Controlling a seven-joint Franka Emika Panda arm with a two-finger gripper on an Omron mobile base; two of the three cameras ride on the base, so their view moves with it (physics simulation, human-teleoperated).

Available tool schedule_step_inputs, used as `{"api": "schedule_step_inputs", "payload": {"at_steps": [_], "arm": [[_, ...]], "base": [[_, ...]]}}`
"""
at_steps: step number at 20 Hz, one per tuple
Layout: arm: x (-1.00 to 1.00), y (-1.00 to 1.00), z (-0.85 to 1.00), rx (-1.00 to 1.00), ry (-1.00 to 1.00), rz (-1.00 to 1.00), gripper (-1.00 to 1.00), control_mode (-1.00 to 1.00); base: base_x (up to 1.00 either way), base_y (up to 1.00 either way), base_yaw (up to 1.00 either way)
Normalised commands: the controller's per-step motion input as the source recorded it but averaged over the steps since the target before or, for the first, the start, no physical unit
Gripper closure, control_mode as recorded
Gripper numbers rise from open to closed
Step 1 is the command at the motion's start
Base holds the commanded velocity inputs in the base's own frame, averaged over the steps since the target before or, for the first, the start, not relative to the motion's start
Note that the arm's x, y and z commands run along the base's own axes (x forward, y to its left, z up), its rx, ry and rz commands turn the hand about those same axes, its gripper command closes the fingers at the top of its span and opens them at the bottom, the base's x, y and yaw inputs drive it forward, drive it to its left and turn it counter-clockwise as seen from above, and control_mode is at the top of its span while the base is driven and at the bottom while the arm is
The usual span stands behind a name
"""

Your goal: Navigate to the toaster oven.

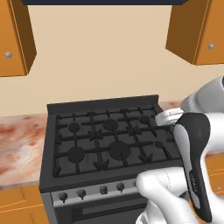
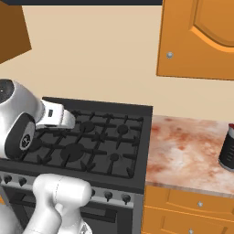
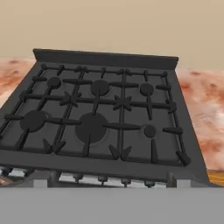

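From the left base view, a black gas stove (image 1: 105, 144) with burner grates sits straight ahead of the base, a row of knobs (image 1: 92, 190) along its near front edge. A mottled reddish stone surface (image 1: 19, 144) runs off to its left, and orange wall cabinets (image 1: 15, 37) hang at the upper left and upper right. The white arm (image 1: 192, 148) rises at the lower right and reaches out over the right side of the stove; the end effector's tips cannot be made out here, so I cannot tell how far open it is or whether it has hold of anything.

From the right base view, the same stove lies left of centre, with the stone surface continuing to its right above orange drawers (image 2: 187, 210). A dark cylinder (image 2: 227, 148) stands at the far right edge of that surface.

The hand view looks down across the stove's burner grates (image 3: 98, 116), stone surface on either side. The toaster oven cannot be located from here.
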Motion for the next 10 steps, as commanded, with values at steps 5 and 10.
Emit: {"api": "schedule_step_inputs", "payload": {"at_steps": [5, 10], "arm": [[-0.83, -0.09, 0.62, 0.00, -0.31, -0.03, -1.00, -1.00], [-0.84, -0.04, 0.72, 0.00, -0.26, -0.06, -1.00, -1.00]], "base": [[0.00, 0.00, 0.00], [0.00, 0.00, 0.00]]}}
